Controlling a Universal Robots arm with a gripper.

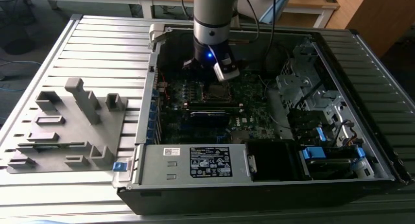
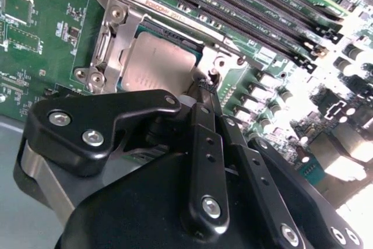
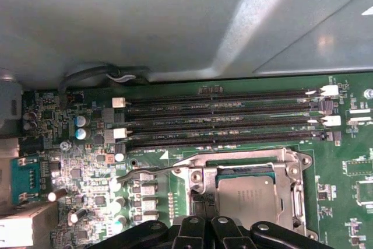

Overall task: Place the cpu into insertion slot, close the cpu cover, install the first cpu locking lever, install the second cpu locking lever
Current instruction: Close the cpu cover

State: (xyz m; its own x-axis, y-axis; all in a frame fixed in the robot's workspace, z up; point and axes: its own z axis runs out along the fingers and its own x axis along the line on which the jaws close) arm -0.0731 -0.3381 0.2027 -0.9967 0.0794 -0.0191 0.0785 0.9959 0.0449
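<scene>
Cpu (image 2: 154, 62) is sitting flat in the insertion slot (image 1: 217, 91), its dull silver face pointing up out of the open computer case (image 1: 259, 185); the cpu cover (image 2: 109, 51) is lying down over it, framing that face through its window, so the placing and the closing are looking done. The tool (image 2: 207, 84) is hanging directly above the insertion slot in the exterior view; in the second wrist view its fingers (image 2: 201, 144) are running in close together, narrowed to a near point that is resting at, or just off, one corner of the cpu cover; whether they are pinching anything there I cannot tell. The cpu is thus lying just beyond the tips and a little to one side of them, touching nothing of the tool. Being square, the cpu is offering no long axis; its edges are running parallel and crosswise to the long black memory slots (image 3: 221, 118) just beside it. A thin wire locking lever (image 3: 145, 171) is stretching along the memory-slot side of the insertion slot, its long axis parallel to those slots and its free end reaching out past the corner over the green board (image 3: 332, 167); whether it is hooked down is not showing. The computer case is standing on a ribbed metal surface (image 1: 97, 44).
</scene>
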